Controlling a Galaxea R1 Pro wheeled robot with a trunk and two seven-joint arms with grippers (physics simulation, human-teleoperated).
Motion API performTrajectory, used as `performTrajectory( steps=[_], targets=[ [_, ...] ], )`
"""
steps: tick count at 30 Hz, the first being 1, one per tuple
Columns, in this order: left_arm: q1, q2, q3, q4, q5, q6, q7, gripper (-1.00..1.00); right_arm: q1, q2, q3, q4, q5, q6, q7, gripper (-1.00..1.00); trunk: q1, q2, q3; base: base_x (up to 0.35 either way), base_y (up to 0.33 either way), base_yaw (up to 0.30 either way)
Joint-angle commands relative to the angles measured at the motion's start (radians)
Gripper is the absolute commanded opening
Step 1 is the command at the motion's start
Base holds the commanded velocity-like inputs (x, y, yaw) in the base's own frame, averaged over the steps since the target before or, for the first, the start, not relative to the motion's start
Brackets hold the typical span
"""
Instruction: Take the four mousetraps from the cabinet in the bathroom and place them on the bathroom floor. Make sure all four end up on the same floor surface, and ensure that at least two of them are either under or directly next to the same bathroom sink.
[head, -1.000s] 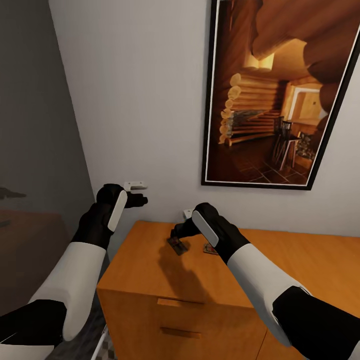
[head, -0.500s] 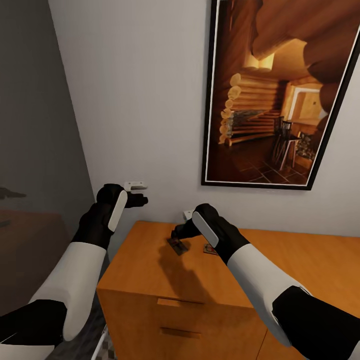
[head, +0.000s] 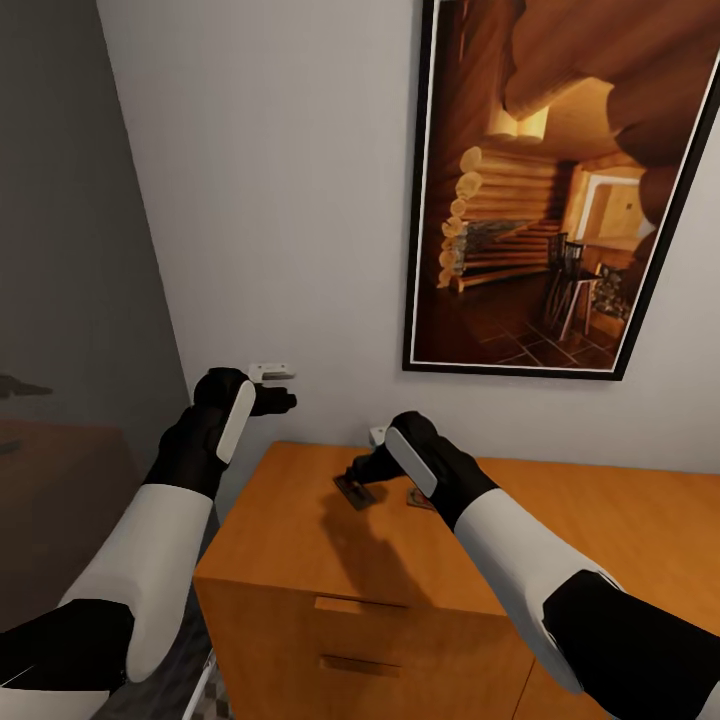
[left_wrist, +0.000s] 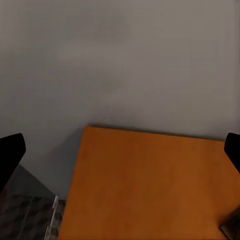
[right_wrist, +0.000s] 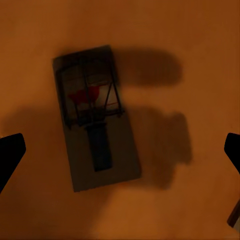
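In the head view the right gripper (head: 362, 470) hangs low over the top of the cabinet (head: 300, 530), just above a mousetrap (head: 354, 491) that lies flat on the wood near the back wall. A second mousetrap (head: 416, 495) lies just beside it, partly hidden by the right forearm. The left gripper (head: 275, 401) is held in the air off the cabinet's left end, pointing at the white wall. Whether either set of jaws is spread cannot be told from this view. A framed picture of a log cabin interior (head: 560, 190) hangs on the wall above the cabinet.

In the left wrist view the two dark fingertips (left_wrist: 10, 155) sit at opposite edges, wide apart, with nothing between them but the cabinet top (left_wrist: 150, 185) and the grey wall. A patch of patterned bathroom floor (left_wrist: 25, 215) shows beside the cabinet's end.

In the right wrist view the fingertips (right_wrist: 10, 157) also stand wide apart. The mousetrap (right_wrist: 96, 116), in the gripper's shadow, lies flat between them, touched by neither.
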Motion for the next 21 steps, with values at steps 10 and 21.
performTrajectory(
  steps=[10,21],
  targets=[
    [-0.001,0.000,-0.001,-0.001,0.011,0.003,0.009,1.00,-0.001,0.000,0.002,0.035,-0.010,0.002,-0.008,1.00,0.000,-0.001,-0.001,0.000,0.000,0.000],
    [-0.001,0.000,-0.001,0.001,0.012,0.003,0.009,1.00,-0.001,0.000,0.003,0.044,-0.010,0.002,-0.005,1.00,0.000,-0.001,-0.001,0.000,0.000,0.000]
  ],
)
